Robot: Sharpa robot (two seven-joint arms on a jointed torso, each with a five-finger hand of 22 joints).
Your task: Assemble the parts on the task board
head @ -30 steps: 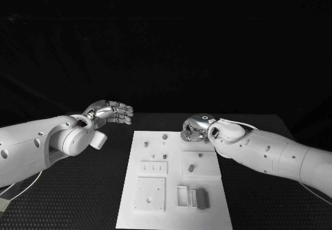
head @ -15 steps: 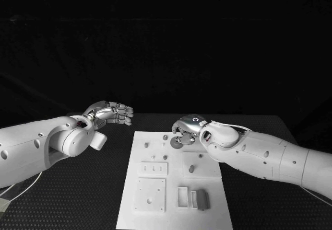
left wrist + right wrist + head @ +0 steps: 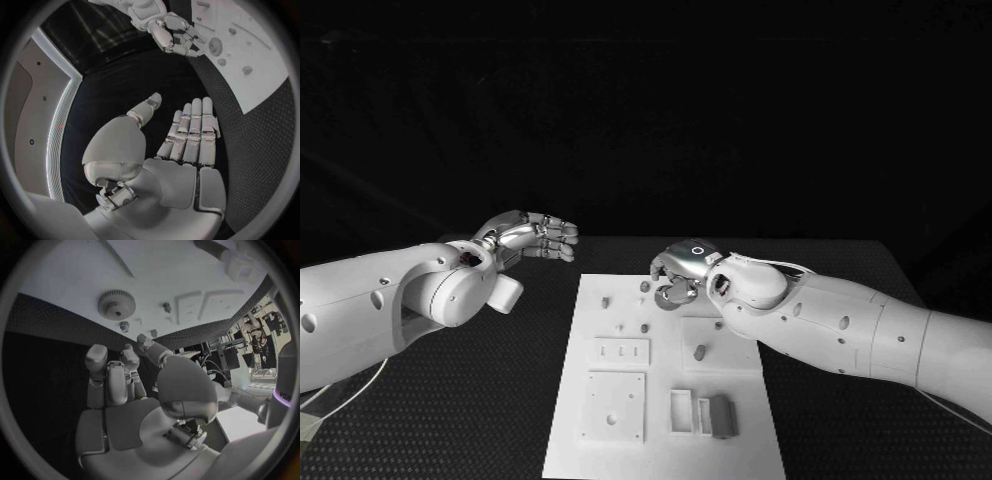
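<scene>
The white task board (image 3: 661,445) lies in the middle of the table, with small grey pegs (image 3: 643,326) standing in it and a grey block (image 3: 721,415) in a slot near its front. A grey gear (image 3: 117,304) lies flat on the board's far right part. My right hand (image 3: 678,272) hovers just above that gear (image 3: 215,46), its fingers (image 3: 107,380) curled loosely downward and holding nothing. My left hand (image 3: 531,236) hangs left of the board's far corner, over bare table, with its fingers (image 3: 190,132) side by side and nothing in them.
White inset plates (image 3: 615,404) with holes and slots cover the board's (image 3: 187,265) near half. Black textured table (image 3: 459,420) surrounds the board on both sides. My right forearm (image 3: 862,335) crosses above the board's right edge.
My right hand has moved left, from beside the board's far right edge to above the gear. The left hand has stayed still.
</scene>
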